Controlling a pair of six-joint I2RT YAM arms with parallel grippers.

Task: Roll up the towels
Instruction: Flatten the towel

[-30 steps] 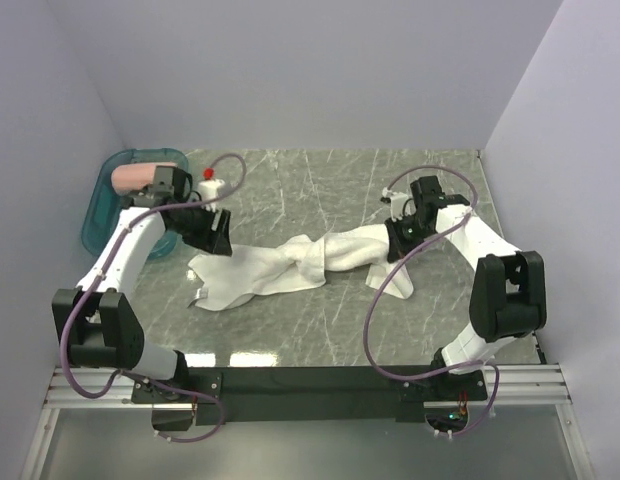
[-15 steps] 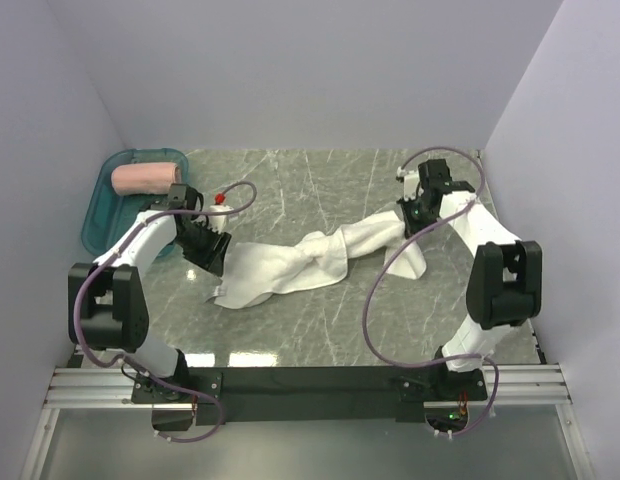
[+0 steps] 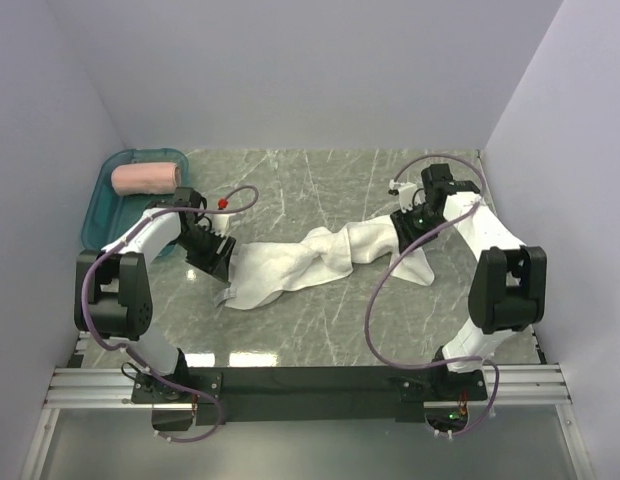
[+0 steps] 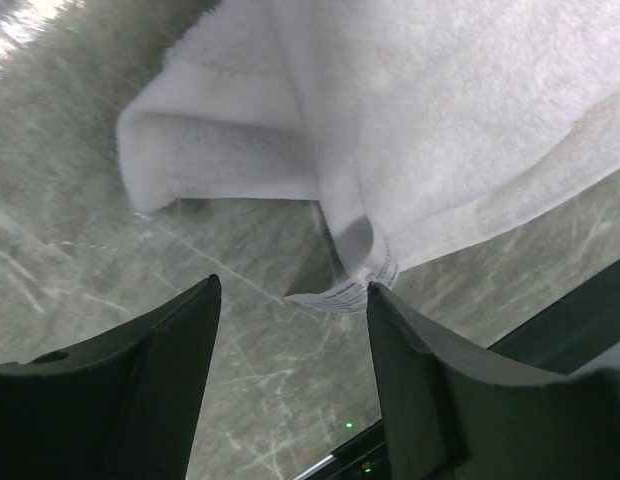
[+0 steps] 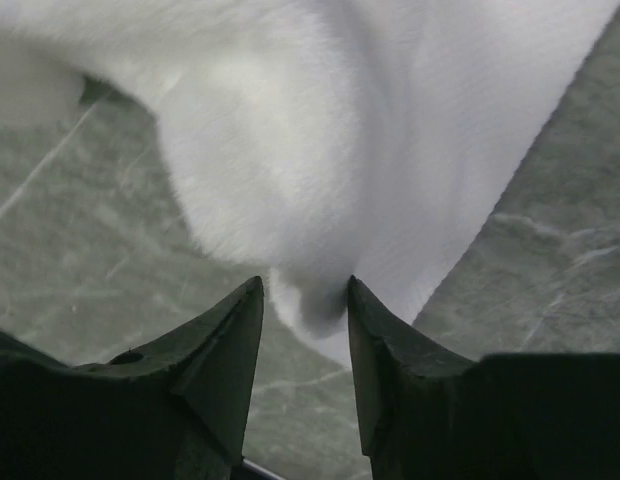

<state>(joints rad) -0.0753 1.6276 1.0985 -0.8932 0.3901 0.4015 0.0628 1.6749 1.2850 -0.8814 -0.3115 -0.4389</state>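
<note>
A large white towel (image 3: pixel 310 258) lies twisted in a long band across the table. Its printed label (image 4: pixel 348 288) shows at the left end, by my left gripper's right fingertip. My left gripper (image 3: pixel 218 262) (image 4: pixel 293 290) is open over that end, with the label between its fingers. At the towel's right end my right gripper (image 3: pixel 402 232) (image 5: pixel 305 285) is open, and a fold of white towel (image 5: pixel 320 200) lies between its fingertips. The salmon-pink towel (image 3: pixel 145 177) sits rolled in the teal tray (image 3: pixel 98 215).
The teal tray stands at the far left against the side wall. The table is grey-green marble (image 3: pixel 320 330), walled on three sides. Purple cables (image 3: pixel 375 310) loop from both arms over the table.
My right gripper was shut on the towel's right end and has now opened. The towel was dragged to the right. My left gripper came down to the towel's left end.
</note>
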